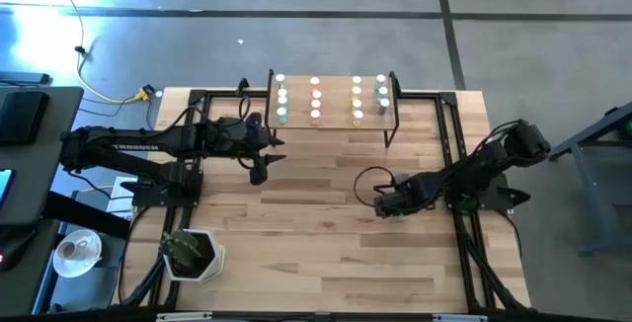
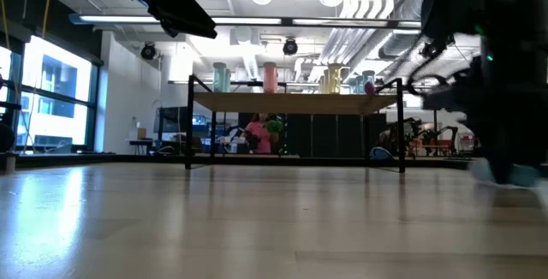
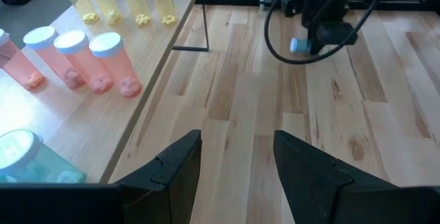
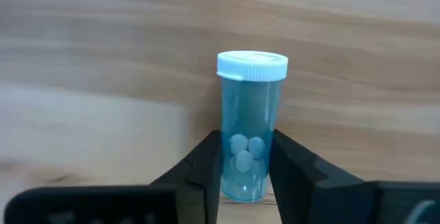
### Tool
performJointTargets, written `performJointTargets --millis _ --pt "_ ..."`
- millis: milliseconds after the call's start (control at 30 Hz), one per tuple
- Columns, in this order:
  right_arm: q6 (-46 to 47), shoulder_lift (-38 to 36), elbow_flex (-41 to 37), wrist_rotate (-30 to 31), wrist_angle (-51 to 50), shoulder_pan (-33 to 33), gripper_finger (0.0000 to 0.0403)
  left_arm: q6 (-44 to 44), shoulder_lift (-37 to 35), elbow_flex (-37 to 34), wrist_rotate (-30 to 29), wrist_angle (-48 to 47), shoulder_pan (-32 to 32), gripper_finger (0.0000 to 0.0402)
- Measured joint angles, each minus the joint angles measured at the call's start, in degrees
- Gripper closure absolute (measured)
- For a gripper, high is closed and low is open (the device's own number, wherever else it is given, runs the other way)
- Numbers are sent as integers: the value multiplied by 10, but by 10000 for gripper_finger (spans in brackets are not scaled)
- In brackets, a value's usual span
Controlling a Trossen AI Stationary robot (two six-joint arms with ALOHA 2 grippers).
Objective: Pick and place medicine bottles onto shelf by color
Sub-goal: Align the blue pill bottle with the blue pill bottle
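Note:
The shelf (image 1: 332, 117) stands at the table's far edge. It carries medicine bottles in colour rows: teal (image 2: 221, 75), pink (image 2: 270, 75), yellow (image 2: 330, 78) and blue (image 2: 368, 82). A blue bottle (image 4: 251, 107) with a white cap lies on its side on the table right of centre, several pills inside. My right gripper (image 4: 245, 141) points down over it and is shut on it. My left gripper (image 3: 237, 138) hangs open in the air near the shelf's left end (image 1: 259, 171), touching nothing. My right gripper pinches the blue bottle's body near its bottom end (image 4: 234, 172) between its two fingers (image 4: 203, 169). The fingers come from above, pointing down, and lie across the bottle, one on each long side. The bottle lies flat on the tabletop, cap end (image 4: 252, 66) free.
A black cable loop (image 1: 367, 177) lies beside the right gripper. A white pot with a plant (image 1: 193, 255) stands near the table's front left corner. Black frame rails (image 1: 456, 154) run along the table's sides. Bare wood lies between the two arms.

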Motion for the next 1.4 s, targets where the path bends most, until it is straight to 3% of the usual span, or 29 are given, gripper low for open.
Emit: performJointTargets --millis 133,467,833,1100,1400 --pt "-59 -1 14 34 35 0 317 0 0 0 0 0 0 229" --pt "-253 -1 18 93 265 -4 319 -15 0 0 0 0 0 223" --pt "-482 -1 18 89 496 -25 319 -64 0 0 -42 0 0 163" --pt "-690 -2 18 87 657 -43 319 -86 5 0 45 47 -20 162" --pt "-866 -2 18 83 776 -65 319 -80 31 0 51 136 -67 162"
